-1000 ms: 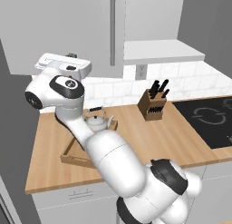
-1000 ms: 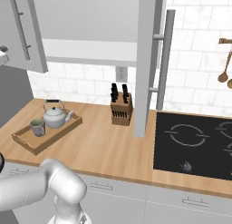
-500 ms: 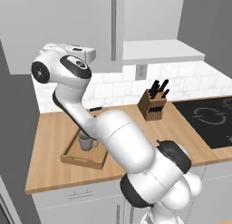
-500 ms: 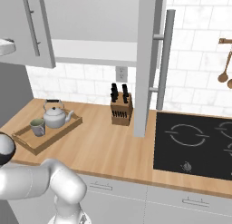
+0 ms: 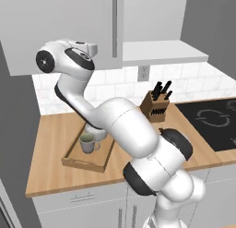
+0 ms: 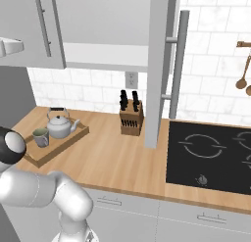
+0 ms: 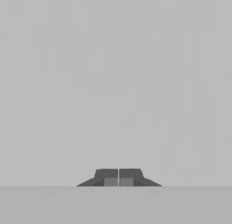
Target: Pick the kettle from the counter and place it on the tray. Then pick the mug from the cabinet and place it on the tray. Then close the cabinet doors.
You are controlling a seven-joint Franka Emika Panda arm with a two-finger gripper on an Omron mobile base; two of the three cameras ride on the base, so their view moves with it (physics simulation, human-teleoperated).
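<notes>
My gripper [image 7: 118, 177] is shut on nothing, its tips close against a flat pale grey surface. The hand [image 5: 89, 48] sits high against the cabinet's left door [image 5: 99, 19], left of that door's bar handle [image 5: 114, 26]. From the right base view that left door [image 6: 29, 35] stands nearly closed, while the right door [image 6: 158, 64] stands open, edge-on, above the counter [image 6: 117, 157]. The tray [image 6: 59, 147] lies on the counter's left end. On it are the silver kettle [image 6: 60, 126] and the grey-green mug [image 6: 40, 137]. My arm hides most of the kettle behind the mug [image 5: 87, 143].
A knife block [image 6: 131, 119] stands by the tiled back wall under the cabinet. A black cooktop [image 6: 211, 155] fills the counter's right end. Wooden utensils [image 6: 242, 79] hang on the wall at far right. A dark tall unit borders the counter on the left.
My hand has swept up and to the right along the cabinet front, and the left door has swung further toward closed. The tray, kettle and mug have stayed put.
</notes>
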